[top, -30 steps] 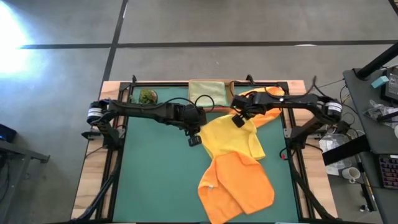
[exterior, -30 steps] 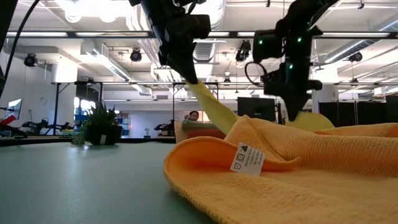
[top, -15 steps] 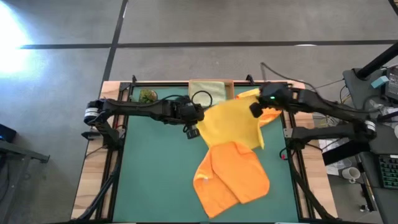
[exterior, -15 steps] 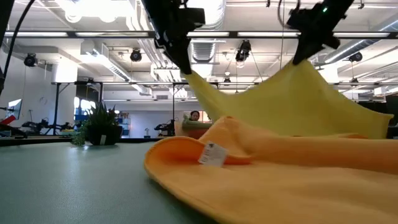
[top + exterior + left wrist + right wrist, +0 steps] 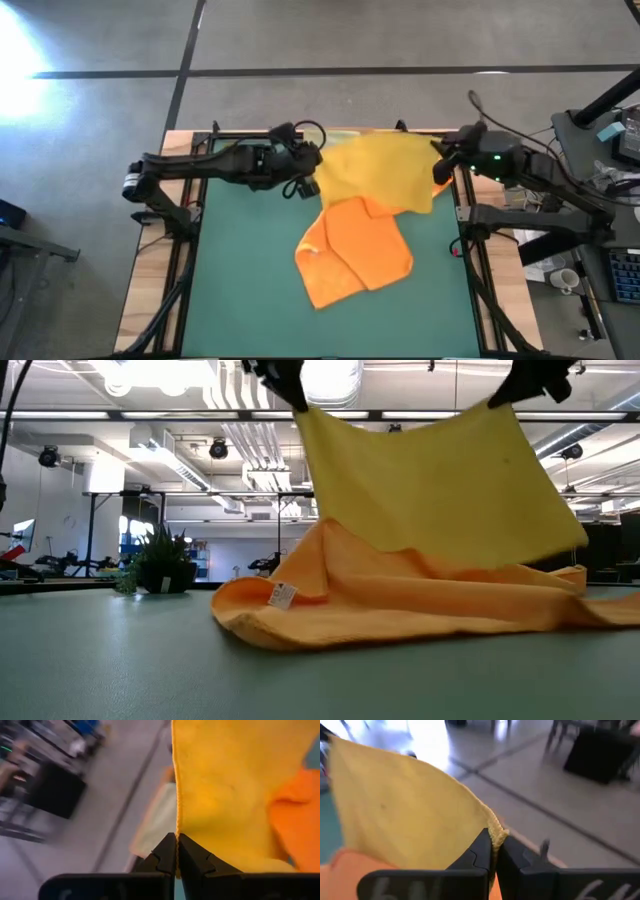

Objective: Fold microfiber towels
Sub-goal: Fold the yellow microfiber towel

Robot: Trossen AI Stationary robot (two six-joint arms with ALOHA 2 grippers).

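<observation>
A yellow microfiber towel (image 5: 380, 170) hangs spread between my two grippers, above the far half of the green mat (image 5: 240, 270). My left gripper (image 5: 308, 184) is shut on its left upper corner and my right gripper (image 5: 440, 168) on its right upper corner. In the low view the yellow towel (image 5: 440, 490) hangs as a flat sheet, its lower edge down at an orange towel (image 5: 400, 605). That orange towel (image 5: 355, 250) lies crumpled on the mat, its tag (image 5: 283, 595) showing. My left gripper pinches the yellow towel's hemmed edge at a corner (image 5: 176, 829) between its two fingers. The cloth runs on from the fingertips and hangs down, drawn fairly flat. My right gripper pinches the opposite upper corner (image 5: 496, 833) between its two fingers. The towel hangs below it, its lower edge against the orange towel.
A pale sage cloth (image 5: 159, 820) lies at the table's far edge behind the yellow towel. A small potted plant (image 5: 160, 565) stands at the far left. The mat's left and near parts (image 5: 240, 300) are bare. Black frame rails (image 5: 462, 230) line both sides.
Both grippers have risen and drawn apart, the right one going slightly toward the table's right edge, the left one toward the far edge. The yellow towel has been lifted and spread into a hanging sheet. The orange towel has slid toward the far left and bunched up.
</observation>
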